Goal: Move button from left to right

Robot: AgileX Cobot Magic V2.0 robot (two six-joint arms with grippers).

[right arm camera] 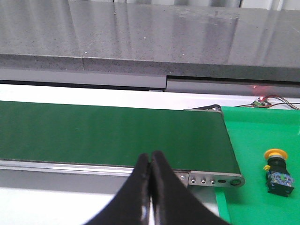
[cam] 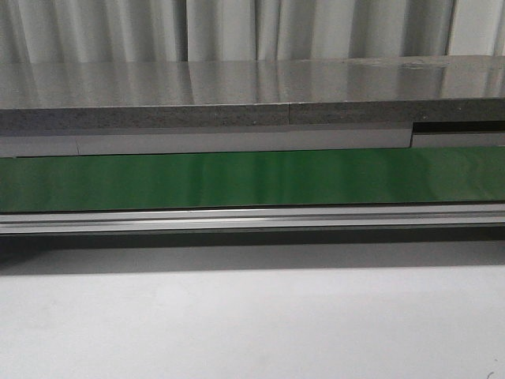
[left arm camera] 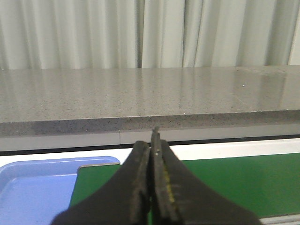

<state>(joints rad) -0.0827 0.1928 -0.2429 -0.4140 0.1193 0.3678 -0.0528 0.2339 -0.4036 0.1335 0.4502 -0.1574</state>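
Button (right arm camera: pixel 276 169) lies on a bright green mat (right arm camera: pixel 253 140) beside the belt (right arm camera: pixel 108 133). Both pincers, left (left arm camera: pixel 150 154) and right (right arm camera: pixel 150 161), are clenched, empty.

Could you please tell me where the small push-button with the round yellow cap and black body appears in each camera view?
Front view: not in it.
Left wrist view: not in it.
Right wrist view: the yellow-capped push-button stands at the lower right, on the bright green mat beyond the belt's end.
Shared landmark: the dark green conveyor belt.
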